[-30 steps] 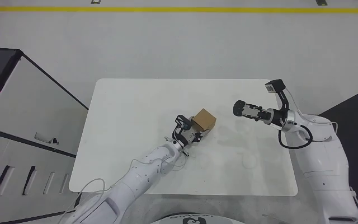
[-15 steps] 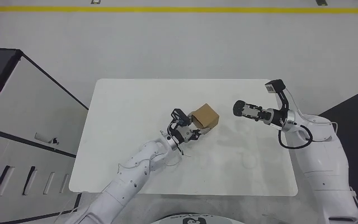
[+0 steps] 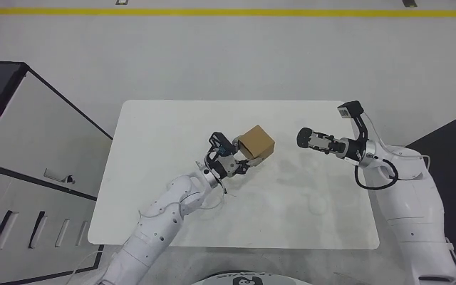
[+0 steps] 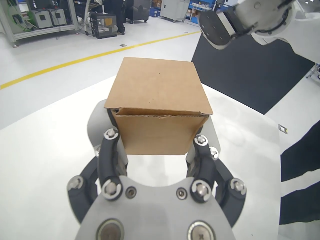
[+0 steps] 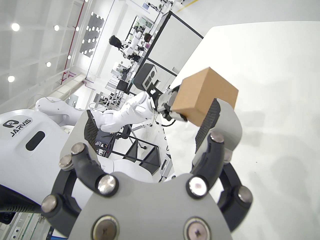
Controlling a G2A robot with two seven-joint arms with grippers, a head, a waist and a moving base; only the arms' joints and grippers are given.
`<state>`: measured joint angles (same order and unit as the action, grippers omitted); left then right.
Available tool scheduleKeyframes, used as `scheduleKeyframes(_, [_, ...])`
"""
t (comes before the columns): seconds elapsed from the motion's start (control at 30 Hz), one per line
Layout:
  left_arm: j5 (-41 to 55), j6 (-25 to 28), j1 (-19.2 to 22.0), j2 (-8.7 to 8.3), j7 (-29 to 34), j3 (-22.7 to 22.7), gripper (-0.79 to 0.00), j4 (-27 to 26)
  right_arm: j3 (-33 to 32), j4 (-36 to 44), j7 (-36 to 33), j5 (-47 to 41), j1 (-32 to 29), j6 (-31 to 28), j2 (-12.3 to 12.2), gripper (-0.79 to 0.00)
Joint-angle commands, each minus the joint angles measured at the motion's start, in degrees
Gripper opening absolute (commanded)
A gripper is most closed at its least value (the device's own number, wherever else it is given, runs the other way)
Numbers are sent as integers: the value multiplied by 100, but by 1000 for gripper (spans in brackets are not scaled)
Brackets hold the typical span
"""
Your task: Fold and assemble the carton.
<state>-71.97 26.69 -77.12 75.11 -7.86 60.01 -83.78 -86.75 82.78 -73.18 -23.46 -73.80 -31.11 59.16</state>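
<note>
The carton [image 3: 257, 142] is a small brown cardboard cube, folded shut, held just above the white table [image 3: 157, 128] near its middle. My left gripper [image 3: 239, 159] is shut on it, one finger on each side wall. In the left wrist view the carton [image 4: 158, 116] sits between the fingers [image 4: 110, 138], its closed top flap facing up. My right gripper [image 3: 305, 137] hovers to the carton's right, apart from it, and stands open with nothing between its pads. In the right wrist view the carton [image 5: 205, 93] floats beyond the open fingers [image 5: 212, 118].
A dark-framed cabinet [image 3: 28, 135] stands off the table's left side. A yellow floor line [image 3: 214, 11] runs behind the table. The right arm's white wrist [image 4: 250, 11] hangs close above and beyond the carton in the left wrist view.
My left gripper has carried the carton up the table and slightly left, turning it a little. The right arm has kept still.
</note>
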Motion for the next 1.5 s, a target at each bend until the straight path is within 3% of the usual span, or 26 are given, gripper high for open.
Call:
scheduleKeyframes(0.0, [-122,331,-216,-126,20,442,-785,-310,0,0,0,0,0,0,0,0])
scheduleKeyframes(0.17, [-391,1138,-814,-387,316,1370,-785,-1446,0,0,0,0,0,0,0,0])
scheduleKeyframes(0.27, [-234,1605,-1078,-489,622,1785,-785,-2065,0,0,0,0,0,0,0,0])
scheduleKeyframes(0.4, [409,1852,-1307,-562,1189,2130,-785,-2783,0,0,0,0,0,0,0,0])
scheduleKeyframes(0.7, [462,1880,-1320,-567,1224,2144,-785,-2827,0,0,0,0,0,0,0,0])
scheduleKeyframes(0.8, [479,2015,-1195,-592,1050,2272,-785,-3120,0,0,0,0,0,0,0,0])
scheduleKeyframes(1.03, [1069,3131,-620,-732,1089,2844,-785,-3787,0,0,0,0,0,0,0,0])
scheduleKeyframes(1.2, [1479,3131,-228,-896,1433,2879,-785,-4193,0,0,0,0,0,0,0,0])
scheduleKeyframes(1.47, [1447,3131,-207,-910,1480,2895,-785,-4220,0,0,0,0,0,0,0,0])
